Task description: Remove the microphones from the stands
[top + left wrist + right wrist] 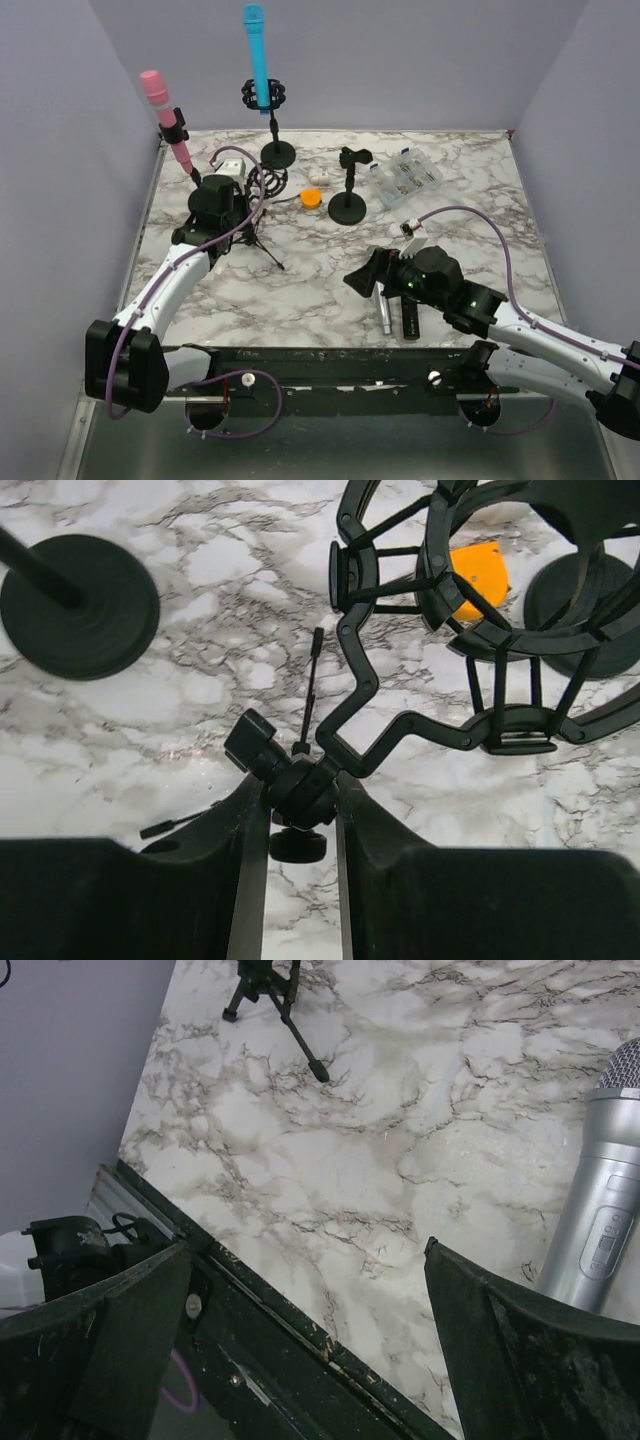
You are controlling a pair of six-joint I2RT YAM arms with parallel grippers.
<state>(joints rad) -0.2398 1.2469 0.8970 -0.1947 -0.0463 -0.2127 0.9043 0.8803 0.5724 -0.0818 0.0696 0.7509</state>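
Observation:
A silver microphone (383, 310) lies flat on the marble near the front edge, and shows at the right of the right wrist view (600, 1230). My right gripper (362, 275) is open and empty just left of it (308, 1250). My left gripper (245, 207) is shut on the swivel joint (300, 785) of a black tripod stand (262, 235). The stand's shock mount (500, 630) holds nothing.
A pink microphone (160, 110) stands on a stand at the far left. A blue microphone (258, 60) stands in a shock-mount stand at the back. An empty clip stand (348, 190), an orange cap (311, 198), a clear parts box (405, 180) and a black bar (410, 320) are also there.

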